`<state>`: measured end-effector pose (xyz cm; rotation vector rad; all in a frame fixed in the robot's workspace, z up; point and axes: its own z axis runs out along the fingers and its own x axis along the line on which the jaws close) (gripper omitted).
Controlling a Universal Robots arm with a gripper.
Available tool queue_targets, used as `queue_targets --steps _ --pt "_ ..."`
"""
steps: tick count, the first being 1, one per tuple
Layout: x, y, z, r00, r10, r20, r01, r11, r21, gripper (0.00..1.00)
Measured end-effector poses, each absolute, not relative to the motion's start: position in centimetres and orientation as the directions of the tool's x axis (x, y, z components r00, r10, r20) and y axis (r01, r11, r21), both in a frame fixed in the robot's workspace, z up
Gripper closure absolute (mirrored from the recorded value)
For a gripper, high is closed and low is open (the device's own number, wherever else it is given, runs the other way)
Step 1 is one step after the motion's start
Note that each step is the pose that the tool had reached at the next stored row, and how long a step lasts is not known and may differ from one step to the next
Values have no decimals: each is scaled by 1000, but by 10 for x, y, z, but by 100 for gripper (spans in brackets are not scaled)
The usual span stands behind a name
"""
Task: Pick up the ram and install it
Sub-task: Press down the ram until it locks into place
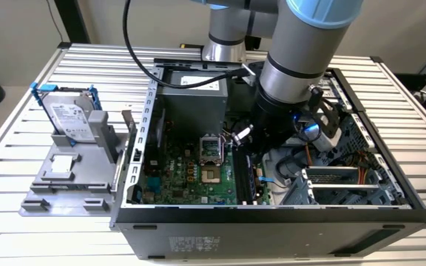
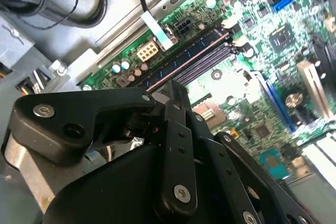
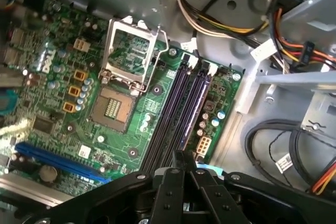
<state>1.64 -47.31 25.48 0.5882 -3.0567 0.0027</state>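
My gripper [image 1: 243,138] reaches down into the open computer case [image 1: 272,221], over the green motherboard [image 1: 183,177]. In both wrist views its black fingertips [image 2: 176,90] [image 3: 182,157] are pressed together, shut, with nothing visible between them. They hang just over the middle of the long black memory slots [image 3: 176,114]. The ram [image 2: 194,56], a thin dark stick with a pinkish top edge, stands on edge in the slot nearest the board's edge, in line with the others. I cannot tell whether the fingertips touch it.
A silver-labelled hard drive [image 1: 69,116] in a blue-handled frame stands on a grey fixture [image 1: 65,183] at the exterior view's left. Inside the case are the open processor socket [image 3: 113,108], a long blue slot [image 3: 58,158], bundled cables [image 3: 294,30] and a drive cage [image 1: 339,183].
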Motion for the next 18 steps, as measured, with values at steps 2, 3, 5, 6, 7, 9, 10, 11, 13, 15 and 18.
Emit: queue_targets --steps 2,3,5,6,7,9,10,11,13,15,18 --pt "16 -473 255 -914 -404 29 -404 915 4 100" --pt "16 -473 255 -907 -421 29 -421 907 4 100" --pt "16 -473 255 -891 -453 28 -453 891 4 100" --pt "16 -473 255 -883 -468 28 -468 883 4 100" --pt "16 -473 255 -876 -482 28 -482 876 5 100" --pt "16 -473 255 -861 -508 25 -508 861 10 100" --pt "16 -473 255 -854 -520 24 -520 854 12 100" --pt "16 -473 255 -846 -532 22 -532 847 15 100" --pt "16 -473 255 -833 -553 17 -553 833 23 100" --pt "16 -473 255 -816 -578 14 -577 816 27 100" --pt "16 -473 255 -786 -618 12 -618 786 30 100"
